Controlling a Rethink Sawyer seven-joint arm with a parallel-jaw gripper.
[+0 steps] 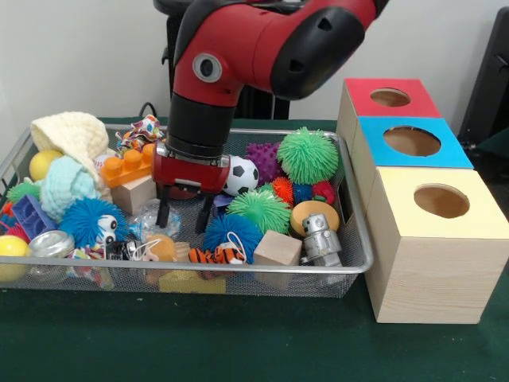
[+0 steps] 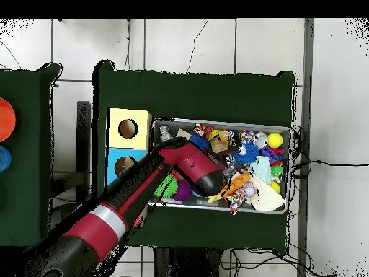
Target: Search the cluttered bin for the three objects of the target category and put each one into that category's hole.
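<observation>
My gripper (image 1: 184,213) hangs open inside the wire bin (image 1: 356,263), left of centre, with nothing between its fingers (image 1: 163,213). Just below its tips lie a clear plastic wrapper (image 1: 151,216) and an orange ball (image 1: 161,247). A soccer ball (image 1: 238,175) sits right beside the wrist. Around it are a green spiky ball (image 1: 307,155), a second green spiky ball (image 1: 260,209), a blue spiky ball (image 1: 231,232), a wooden cube (image 1: 277,249), a silver robot toy (image 1: 320,239) and an orange brick (image 1: 129,165). In the overhead view the arm (image 2: 194,167) covers the gripper.
Right of the bin stand three boxes with round holes: red (image 1: 390,97), blue (image 1: 412,141), yellow (image 1: 441,200). A cream knit hat (image 1: 71,135), yellow balls (image 1: 44,165) and a blue fuzzy toy (image 1: 91,221) fill the bin's left end. Overhead, the yellow box (image 2: 128,128) adjoins the bin (image 2: 223,122).
</observation>
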